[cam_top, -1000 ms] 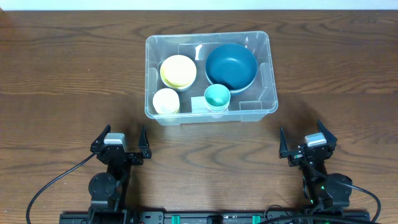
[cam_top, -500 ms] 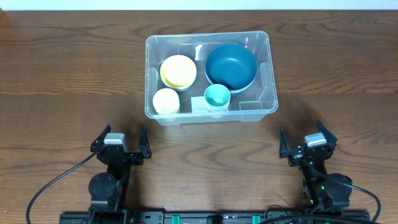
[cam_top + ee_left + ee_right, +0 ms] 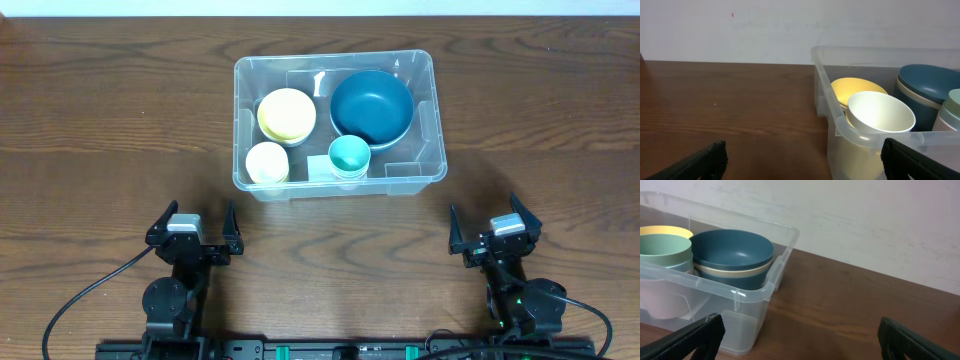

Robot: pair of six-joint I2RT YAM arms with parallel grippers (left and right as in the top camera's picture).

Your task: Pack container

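Nothing has moved since the earlier frame; both arms idle, bin loaded.
Your left gripper (image 3: 195, 225) and right gripper (image 3: 487, 222) have fingers spread wide, empty. You have the large clear plastic rectangular container (image 3: 300, 188) well ahead of the fingertips, between both pairs, holding a dark blue bowl (image 3: 372, 105), yellow bowl (image 3: 287, 113), cream cup (image 3: 267, 161) and teal cup (image 3: 349, 153).

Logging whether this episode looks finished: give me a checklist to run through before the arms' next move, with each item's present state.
1. Left gripper open and empty: ok.
2. Right gripper open and empty: ok.
3. Both grippers apart from the container: ok.
4. Dark blue bowl, yellow bowl, cream cup and teal cup inside the container: ok.
5. Every dish below the container's rim: cannot tell.
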